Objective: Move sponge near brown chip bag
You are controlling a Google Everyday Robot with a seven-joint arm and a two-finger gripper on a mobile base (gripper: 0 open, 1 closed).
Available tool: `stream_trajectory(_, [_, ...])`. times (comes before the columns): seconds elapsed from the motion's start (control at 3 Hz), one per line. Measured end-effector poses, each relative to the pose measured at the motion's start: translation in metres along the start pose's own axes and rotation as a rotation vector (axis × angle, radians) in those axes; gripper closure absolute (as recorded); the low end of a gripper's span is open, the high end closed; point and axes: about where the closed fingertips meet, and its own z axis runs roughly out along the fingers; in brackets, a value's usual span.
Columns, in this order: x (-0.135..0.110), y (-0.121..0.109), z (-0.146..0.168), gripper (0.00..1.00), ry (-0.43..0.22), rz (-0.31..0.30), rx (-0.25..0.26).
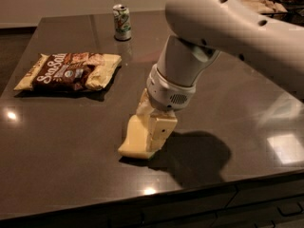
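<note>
The sponge (133, 140) lies flat, its long axis running near-to-far. Its far end sits between the gripper's (150, 127) parted fingers. The bag (66, 71) lies well apart.

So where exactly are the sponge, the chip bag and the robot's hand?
sponge (134, 138): camera view, its bare left face.
brown chip bag (64, 71): camera view, its dark brown centre.
hand (151, 129): camera view, its lower end, down at the sponge's right side.
</note>
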Motion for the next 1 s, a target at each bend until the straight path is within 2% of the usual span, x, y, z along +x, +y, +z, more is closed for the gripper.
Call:
stream_trajectory(0.33, [0.004, -0.028, -0.022, 0.88, -0.001, 0.068, 0.029])
stream_trajectory(0.67, [0.01, -0.073, -0.045, 1.0, -0.024, 0.158, 0.096])
stream_trajectory(1.0, [0.017, -0.118, -0.062, 1.0, -0.064, 0.263, 0.172])
